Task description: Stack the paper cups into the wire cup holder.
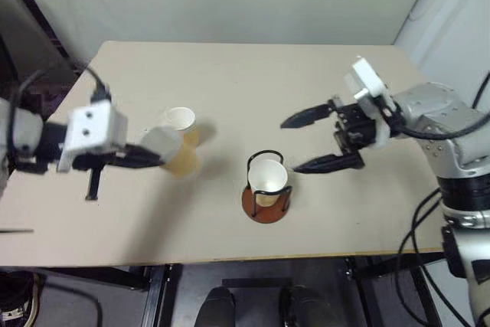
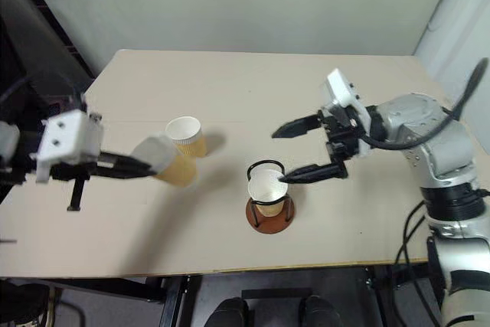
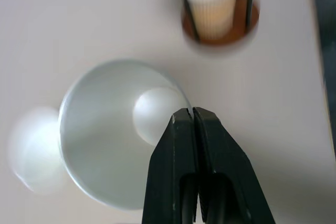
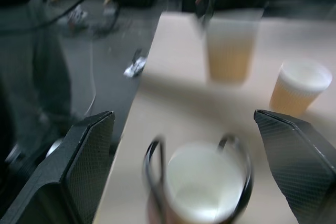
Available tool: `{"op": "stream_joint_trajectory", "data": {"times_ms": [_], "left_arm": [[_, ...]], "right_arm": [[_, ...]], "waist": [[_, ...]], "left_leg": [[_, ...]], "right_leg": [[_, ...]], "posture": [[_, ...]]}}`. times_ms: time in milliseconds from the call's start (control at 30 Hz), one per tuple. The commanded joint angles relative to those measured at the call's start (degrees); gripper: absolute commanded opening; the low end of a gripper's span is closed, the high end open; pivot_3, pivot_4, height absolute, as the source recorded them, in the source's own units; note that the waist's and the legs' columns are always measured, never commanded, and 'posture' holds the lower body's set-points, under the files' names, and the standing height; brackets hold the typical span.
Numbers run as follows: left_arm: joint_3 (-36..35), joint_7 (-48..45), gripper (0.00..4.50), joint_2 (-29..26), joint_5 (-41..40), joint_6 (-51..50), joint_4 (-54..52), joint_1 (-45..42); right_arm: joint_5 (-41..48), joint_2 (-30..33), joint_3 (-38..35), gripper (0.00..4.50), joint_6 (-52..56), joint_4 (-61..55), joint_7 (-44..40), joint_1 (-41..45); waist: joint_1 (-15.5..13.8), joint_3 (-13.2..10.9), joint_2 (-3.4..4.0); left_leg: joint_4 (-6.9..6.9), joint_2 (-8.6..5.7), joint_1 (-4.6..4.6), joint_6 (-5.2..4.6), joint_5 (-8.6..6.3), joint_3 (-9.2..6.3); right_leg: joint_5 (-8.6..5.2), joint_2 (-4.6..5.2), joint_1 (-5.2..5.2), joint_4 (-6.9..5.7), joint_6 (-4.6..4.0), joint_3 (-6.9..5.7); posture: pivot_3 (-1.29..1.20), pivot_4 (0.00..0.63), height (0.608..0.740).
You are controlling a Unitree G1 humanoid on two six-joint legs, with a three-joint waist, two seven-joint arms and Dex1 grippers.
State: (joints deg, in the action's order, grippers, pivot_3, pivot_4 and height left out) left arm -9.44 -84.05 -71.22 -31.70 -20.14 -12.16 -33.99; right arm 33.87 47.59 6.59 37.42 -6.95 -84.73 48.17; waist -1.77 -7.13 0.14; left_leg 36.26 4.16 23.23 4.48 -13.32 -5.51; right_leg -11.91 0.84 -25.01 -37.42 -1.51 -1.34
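While one of three paper cups sits in the wire cup holder point(image 1: 267, 191) near the middle of the surface point(image 1: 230, 74), we clamp our left end effector point(image 1: 153, 157) on a second cup's point(image 1: 170, 151) rim; the third cup point(image 1: 184, 125) stands just beyond. Our right end effector point(image 1: 306, 143) hangs apart.

I see matt paper cups point(image 2: 184, 136) — faintly ribbed outside, smooth white inside. The wire cup holder point(image 1: 266, 189) looks like thin black metal on a smooth reddish-brown disc. The bench point(image 1: 230, 82) is pale and matt — the right gripper point(image 1: 306, 142) fingers, textured black.
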Motion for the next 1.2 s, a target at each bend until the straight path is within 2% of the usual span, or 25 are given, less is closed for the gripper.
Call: {"op": "stream_joint_trajectory", "data": {"times_ms": [33, 167, 267, 333, 567, 667, 833, 1200], "left_arm": [[4.2, -2.6, 0.07, 3.5, -4.1, -1.6, -2.1, -9.3], [13.5, -6.6, 0.07, 13.2, -0.2, 1.5, 2.9, -23.0], [17.1, -8.2, 0.07, 17.3, 0.9, 3.2, 5.8, -26.7], [22.2, -8.5, 0.07, 19.3, 0.5, 5.4, 6.5, -28.1], [32.8, -8.5, 0.07, 18.4, -0.1, 12.6, 8.1, -29.9], [36.1, -8.5, 0.07, 17.8, 2.1, 16.7, 9.9, -30.5], [38.3, -8.5, 0.07, 19.2, 6.8, 21.0, 13.7, -31.2], [41.2, -8.5, 0.07, 19.0, 5.7, 22.1, 10.5, -30.3]], "right_arm": [[-1.3, 4.6, -5.4, 4.43, -2.9, 1.9, -0.6, -0.6], [1.3, 10.6, -14.3, 4.43, -4.9, 3.8, -1.7, -6.2], [2.6, 12.2, -17.7, 4.43, -4.7, 2.9, -1.3, -8.9], [4.2, 13.4, -20.4, 4.43, -3.5, 0.7, -1.0, -11.6], [9.6, 14.3, -24.0, 4.43, 0.5, -7.6, 2.7, -15.3], [11.1, 14.3, -24.6, 4.43, 1.5, -10.1, 4.5, -15.5], [14.0, 14.3, -25.0, 4.43, 2.9, -13.1, 6.9, -15.7], [15.1, 14.6, -24.2, 4.43, 2.4, -13.8, 8.9, -15.8]], "waist": [[0.0, 0.0, 0.03], [-0.3, 0.0, 0.03], [0.1, 0.0, 0.06], [0.4, 0.0, 0.08], [0.5, -0.1, 0.18], [0.4, -0.1, 0.18], [0.2, -0.1, 0.18], [0.2, -0.1, 0.19]], "left_leg": [[0.01, 0.0, -0.05, 0.0, 0.0, -0.02], [0.02, -0.14, -0.12, -0.11, 0.11, 0.02], [0.09, -0.13, -0.13, -0.21, 0.09, 0.07], [0.12, -0.18, -0.16, -0.24, 0.08, 0.21], [0.81, -0.28, -0.17, -0.45, -0.01, 0.31], [0.86, -0.36, -0.16, -0.59, -0.13, 0.43], [1.15, -0.42, -0.17, -1.02, -0.39, 0.9], [1.53, -0.41, -0.11, -1.32, -0.69, 1.13]], "right_leg": [[0.03, 0.03, 0.02, 0.01, 0.05, 0.02], [0.23, 0.09, 0.26, 0.11, 0.54, 0.03], [0.4, 0.17, 0.42, 0.22, 0.88, 0.11], [0.5, 0.14, 0.78, 0.47, 1.23, 0.12], [0.28, -0.32, 0.82, 0.53, 2.0, 0.68], [0.27, -0.4, 0.82, 0.61, 2.13, 0.92], [0.27, -0.41, 0.82, 0.64, 2.37, 1.33], [0.27, -0.41, 0.82, 0.71, 2.45, 1.59]], "posture": [[0.0, 0.15, 0.74], [0.0, 0.15, 0.74], [0.0, 0.15, 0.74], [0.0, 0.15, 0.74], [0.0, 0.15, 0.74], [0.0, 0.15, 0.74], [0.0, 0.15, 0.74], [0.0, 0.15, 0.74]]}}
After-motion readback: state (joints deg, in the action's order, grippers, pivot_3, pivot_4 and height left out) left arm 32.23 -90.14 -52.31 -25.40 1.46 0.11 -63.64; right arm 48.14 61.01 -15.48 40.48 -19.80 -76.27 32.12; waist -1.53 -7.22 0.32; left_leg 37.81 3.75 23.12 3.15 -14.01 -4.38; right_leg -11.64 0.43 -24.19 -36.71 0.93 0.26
